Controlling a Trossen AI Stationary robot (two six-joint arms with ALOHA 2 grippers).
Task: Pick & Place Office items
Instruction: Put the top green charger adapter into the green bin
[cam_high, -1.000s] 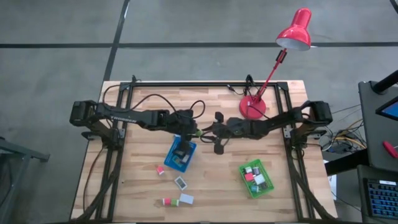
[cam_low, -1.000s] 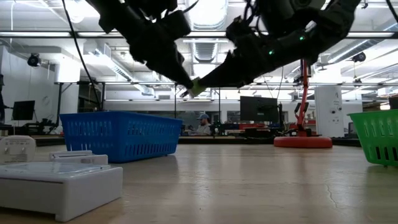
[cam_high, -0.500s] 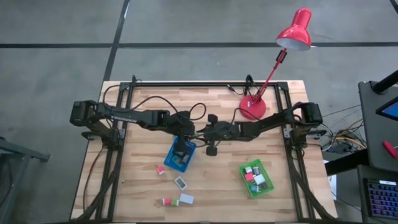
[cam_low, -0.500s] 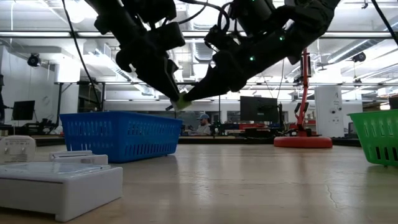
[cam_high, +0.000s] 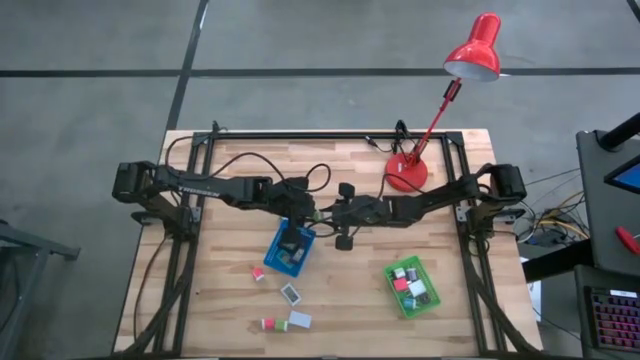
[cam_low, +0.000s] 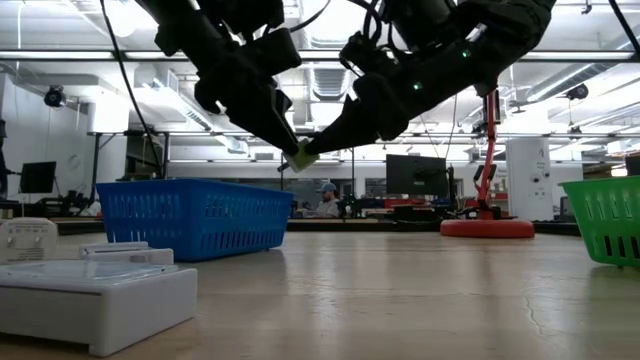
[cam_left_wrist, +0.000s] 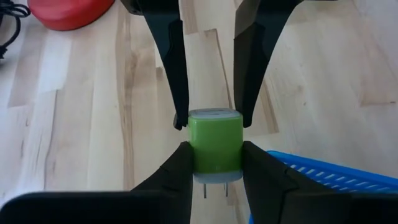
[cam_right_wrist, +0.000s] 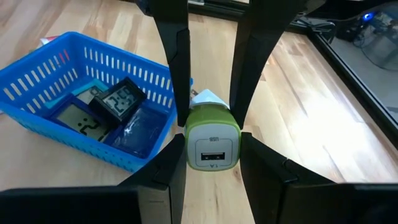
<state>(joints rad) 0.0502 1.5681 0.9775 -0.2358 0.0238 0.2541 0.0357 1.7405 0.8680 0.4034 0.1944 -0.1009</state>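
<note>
Two dark robot arms met in the air over the middle of a wooden desk (cam_high: 240, 300), both holding one small green charger (cam_right_wrist: 212, 142). The left gripper (cam_left_wrist: 212, 163) clamped the charger by its sides, with two metal prongs showing at that end. The right gripper (cam_right_wrist: 212, 152) was also closed on it, one finger on each side, with the face that carries a USB socket turned toward that arm's camera. So the charger sat squarely between both pairs of fingers, pinched from opposite ends and lifted clear of the desk surface. From table height the two grippers came together at the green charger (cam_low: 304, 157), above and just beside the blue basket (cam_low: 190, 215).

That blue basket (cam_high: 290, 250) stood near the desk's centre, with small black and grey clocks inside. A green basket (cam_high: 413, 288) stood toward the front right corner, with red, white and black items in it. A few small items (cam_high: 291, 293) lay loose on the desk near the front edge. A red lamp (cam_high: 407, 173) stood toward the back right corner.
</note>
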